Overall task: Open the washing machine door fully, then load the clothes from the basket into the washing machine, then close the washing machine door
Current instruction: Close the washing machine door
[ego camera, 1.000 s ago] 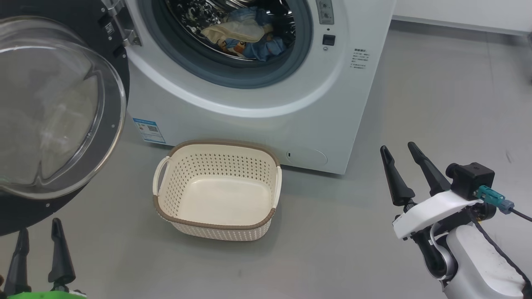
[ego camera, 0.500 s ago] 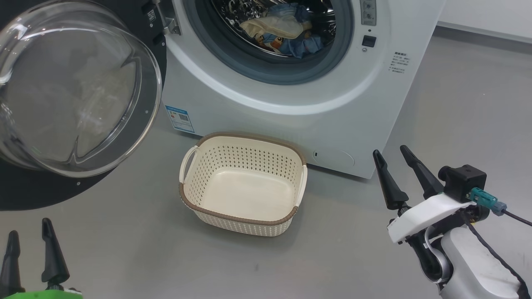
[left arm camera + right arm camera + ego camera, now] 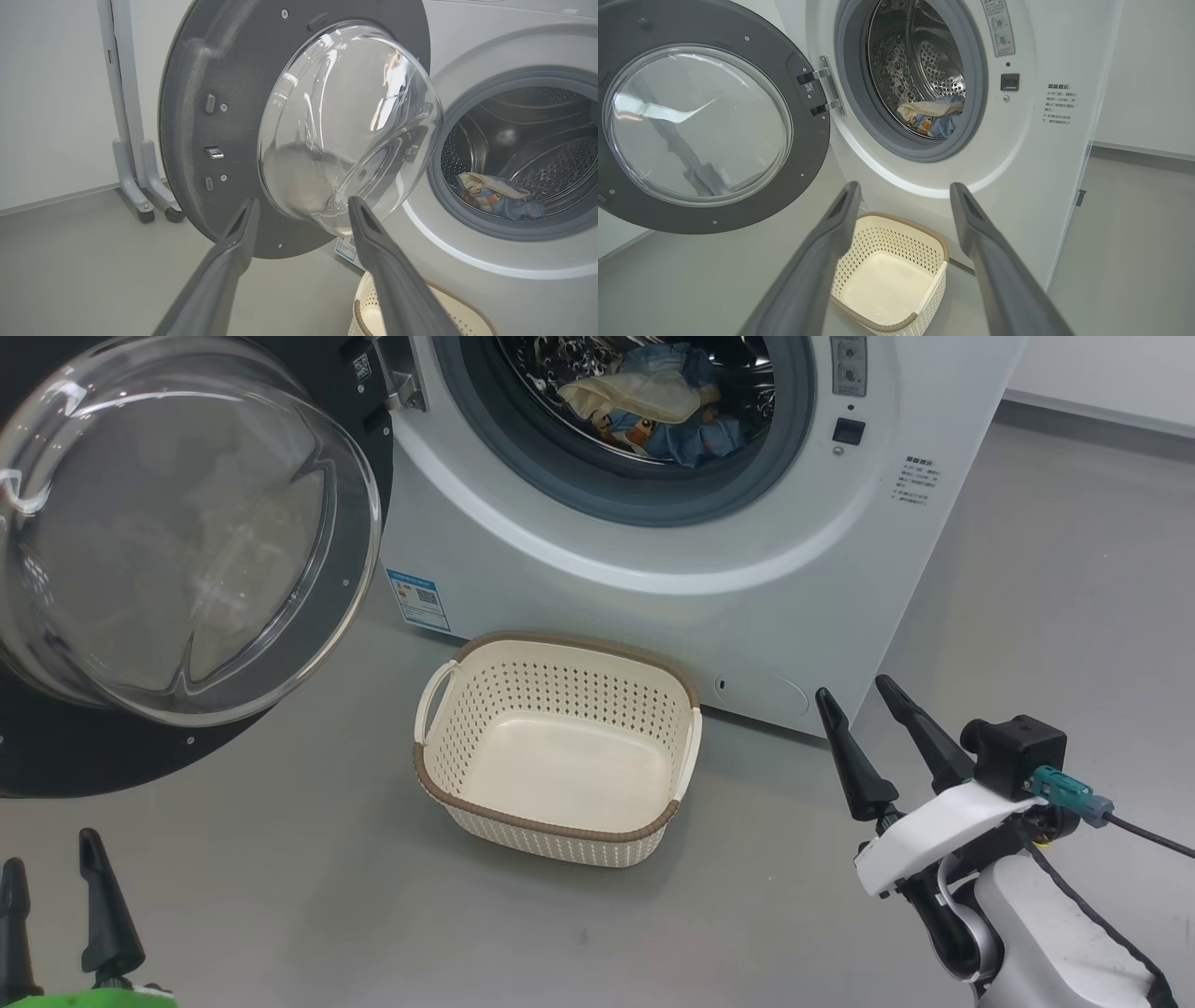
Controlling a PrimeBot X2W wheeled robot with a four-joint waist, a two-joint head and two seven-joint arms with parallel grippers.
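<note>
The washing machine [image 3: 653,579] stands at the far side of the grey floor [image 3: 280,915], and the washing machine door [image 3: 56,765] is swung wide out to the left on its metal hinge [image 3: 400,387]. The door's inner face is turned this way, and the clear glass bowl [image 3: 177,541] bulges out of the black rim. The round opening is uncovered, ringed by the grey rubber seal [image 3: 644,502]. The clothes [image 3: 667,406] lie low in the perforated steel drum [image 3: 934,56]: a cream piece on top of blue fabric with small orange prints. On the floor just in front of the machine, below the opening and a little to the left, sits the basket [image 3: 560,828]. It is upright, with its bare cream bottom showing, and its far rim is close to the machine's front panel, whether touching or not I cannot tell. A small blue label [image 3: 418,600] is stuck at the machine's lower left corner, just beyond the basket. The left gripper [image 3: 49,859] is low at the near left, its two dark fingers spread apart and grasping nothing, short of the door's black rim. The right gripper [image 3: 854,691] is at the near right, to the right of the basket. Its fingers are likewise parted and free, and they point toward the machine's lower right front without touching it. In the left wrist view, a pale wheeled stand [image 3: 135,186] rests against the wall to the left of the door.
</note>
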